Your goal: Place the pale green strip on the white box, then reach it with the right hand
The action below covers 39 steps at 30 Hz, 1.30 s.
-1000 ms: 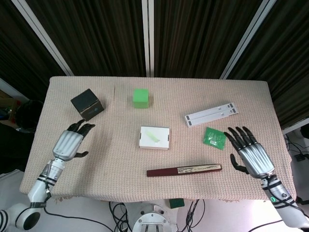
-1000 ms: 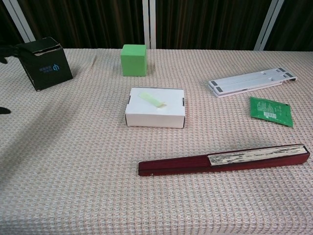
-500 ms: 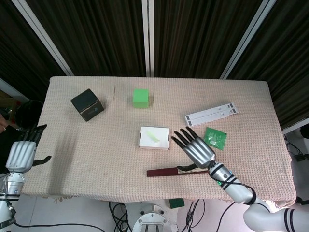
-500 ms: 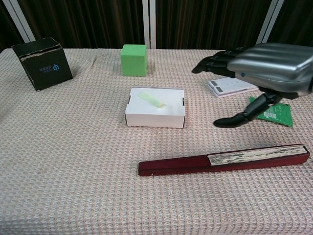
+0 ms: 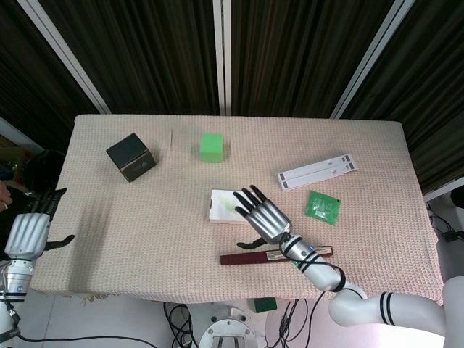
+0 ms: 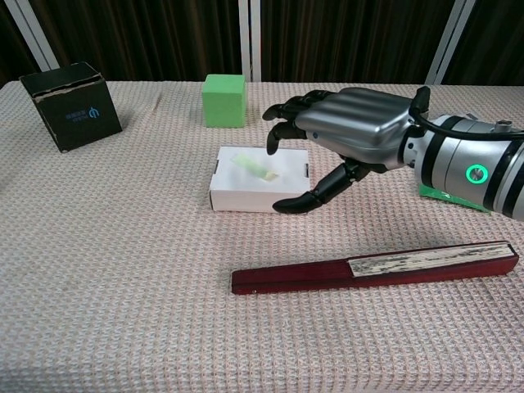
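A white box point(image 5: 220, 206) point(image 6: 246, 185) sits mid-table, with the pale green strip point(image 5: 227, 203) point(image 6: 253, 166) lying flat on its lid. My right hand point(image 5: 261, 216) point(image 6: 348, 131) hovers over the box's right side, palm down, fingers spread and empty; its fingertips point(image 6: 278, 129) are just above the strip's right end, and I cannot tell if they touch. My left hand point(image 5: 29, 230) is off the table's left edge, fingers extended and holding nothing; the chest view does not show it.
A dark red closed fan point(image 5: 246, 257) point(image 6: 368, 268) lies near the front edge. A green cube point(image 5: 211, 146) point(image 6: 223, 100) and a black box point(image 5: 130, 156) point(image 6: 70, 106) stand at the back. A white folded stand point(image 5: 317, 170) and a green packet point(image 5: 322, 206) lie right.
My right hand has swept left from the table's right side to above the white box. My left hand has pulled back off the left edge.
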### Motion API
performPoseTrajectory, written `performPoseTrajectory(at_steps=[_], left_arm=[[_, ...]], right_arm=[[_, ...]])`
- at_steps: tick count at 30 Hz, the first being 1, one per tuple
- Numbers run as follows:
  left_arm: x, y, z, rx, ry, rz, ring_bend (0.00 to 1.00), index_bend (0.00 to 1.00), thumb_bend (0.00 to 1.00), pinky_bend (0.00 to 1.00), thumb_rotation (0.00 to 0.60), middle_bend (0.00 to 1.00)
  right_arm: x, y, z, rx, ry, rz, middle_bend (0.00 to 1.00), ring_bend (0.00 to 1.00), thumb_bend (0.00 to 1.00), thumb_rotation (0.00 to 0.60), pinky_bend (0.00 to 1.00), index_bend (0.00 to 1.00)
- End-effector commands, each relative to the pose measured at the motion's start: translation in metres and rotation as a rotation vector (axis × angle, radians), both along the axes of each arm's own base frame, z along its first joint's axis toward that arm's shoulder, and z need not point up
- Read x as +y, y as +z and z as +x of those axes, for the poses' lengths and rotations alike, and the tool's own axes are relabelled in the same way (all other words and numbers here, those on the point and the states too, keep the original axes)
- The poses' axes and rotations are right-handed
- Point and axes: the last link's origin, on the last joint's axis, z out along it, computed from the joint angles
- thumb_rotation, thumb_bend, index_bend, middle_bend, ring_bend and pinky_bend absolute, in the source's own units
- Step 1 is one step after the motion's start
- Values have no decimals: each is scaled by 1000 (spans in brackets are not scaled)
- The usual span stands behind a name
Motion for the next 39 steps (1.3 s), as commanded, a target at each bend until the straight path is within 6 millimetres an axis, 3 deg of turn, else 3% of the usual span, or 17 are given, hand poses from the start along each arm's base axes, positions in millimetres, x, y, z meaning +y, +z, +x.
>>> performPoseTrajectory(at_steps=[1, 9, 39], left_arm=[[0, 1, -2, 1, 7, -2, 36, 65, 54, 193, 600, 120], [1, -1, -4, 3, 18, -17, 36, 66, 54, 190, 600, 120], [-2, -5, -13, -3, 67, -50, 22, 67, 53, 187, 600, 114]], right_arm=[[-3, -3, 0, 0, -11, -4, 0, 0, 168, 190, 0, 252], [-10, -12, -2, 6, -35, 9, 0, 0, 176, 189, 0, 252], [-2, -30, -21, 16, -95, 57, 0, 0, 176, 192, 0, 271]])
